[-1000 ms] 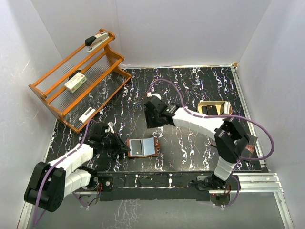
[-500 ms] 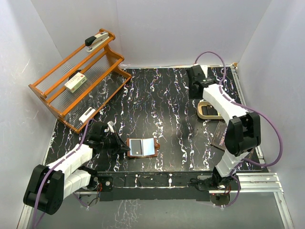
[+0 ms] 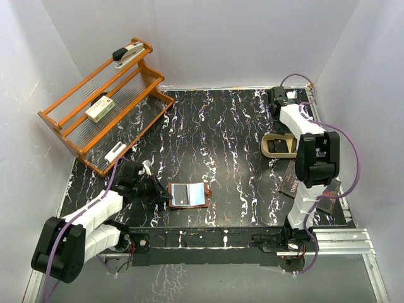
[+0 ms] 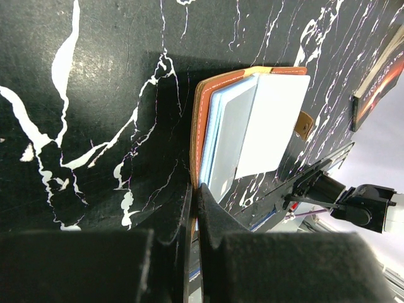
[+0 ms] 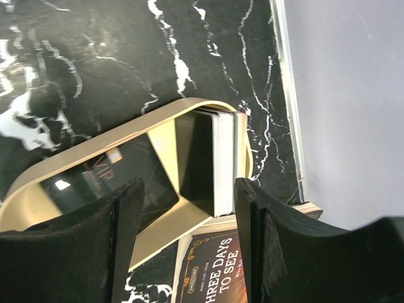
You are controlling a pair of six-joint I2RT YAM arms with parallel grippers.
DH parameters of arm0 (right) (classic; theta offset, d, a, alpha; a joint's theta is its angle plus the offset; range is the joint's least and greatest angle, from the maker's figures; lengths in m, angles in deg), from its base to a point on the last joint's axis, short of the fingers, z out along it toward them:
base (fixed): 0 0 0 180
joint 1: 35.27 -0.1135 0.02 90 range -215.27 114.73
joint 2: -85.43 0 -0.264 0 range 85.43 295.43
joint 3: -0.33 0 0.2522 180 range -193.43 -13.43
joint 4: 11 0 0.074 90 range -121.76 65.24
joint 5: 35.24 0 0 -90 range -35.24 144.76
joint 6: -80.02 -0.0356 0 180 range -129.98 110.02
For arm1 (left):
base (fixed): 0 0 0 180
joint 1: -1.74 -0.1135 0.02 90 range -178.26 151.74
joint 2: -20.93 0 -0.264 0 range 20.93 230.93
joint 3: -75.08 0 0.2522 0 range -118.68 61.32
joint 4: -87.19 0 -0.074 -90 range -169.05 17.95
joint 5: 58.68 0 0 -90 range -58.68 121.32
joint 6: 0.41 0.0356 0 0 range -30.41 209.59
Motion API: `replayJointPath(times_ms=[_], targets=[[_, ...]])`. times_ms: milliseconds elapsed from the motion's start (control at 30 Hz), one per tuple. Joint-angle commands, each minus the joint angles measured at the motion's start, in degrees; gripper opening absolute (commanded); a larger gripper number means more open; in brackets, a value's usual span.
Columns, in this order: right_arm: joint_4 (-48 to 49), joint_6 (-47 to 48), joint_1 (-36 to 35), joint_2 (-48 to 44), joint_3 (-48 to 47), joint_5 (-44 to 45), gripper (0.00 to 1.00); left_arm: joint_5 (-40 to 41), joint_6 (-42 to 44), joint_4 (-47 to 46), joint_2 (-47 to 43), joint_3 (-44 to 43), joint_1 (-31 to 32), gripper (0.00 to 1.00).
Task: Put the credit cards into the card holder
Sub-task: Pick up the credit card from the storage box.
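Observation:
The brown card holder [image 3: 189,194] lies open near the table's front. It holds a dark teal card [image 3: 182,194] and a pale blue card [image 3: 197,194]. My left gripper [image 3: 161,192] is shut on its left leather edge. In the left wrist view the fingers [image 4: 211,218] clamp the holder's edge [image 4: 201,120], with a grey-blue card [image 4: 230,142] and a white card [image 4: 273,120] inside. My right gripper [image 3: 279,104] is at the far right back, open and empty. In the right wrist view it [image 5: 188,189] hangs over a stack of cards [image 5: 224,161] standing in a tan curved object [image 5: 95,154].
A dark lettered book [image 3: 295,183] lies by the tan curved object [image 3: 278,145]; it also shows in the right wrist view [image 5: 233,271]. An orange rack [image 3: 101,104] with a stapler and a white-and-green box stands back left. The right wall [image 5: 353,95] is close.
My right arm has swung from the table's middle to the far right back corner, over the tan curved object. The left gripper and the card holder have not moved.

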Motion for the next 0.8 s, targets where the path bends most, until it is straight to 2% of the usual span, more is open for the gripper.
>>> replayJointPath(times_ms=[0,433,767], targets=[[-0.28,0.37,1.94,1.2,-3.27,3.55,0.57,-1.41,0.59,-0.83,0.67,-0.54,0.19,0.0],[-1.06,-0.64,4.53,5.69,-3.51,5.14,0.59,-1.87,0.85,-1.5,2.09,-0.47,0.18,0.0],[-1.84,-0.89,6.79,6.36,-3.39,7.17,0.52,-1.85,0.85,-1.34,1.74,-0.46,0.18,0.0]])
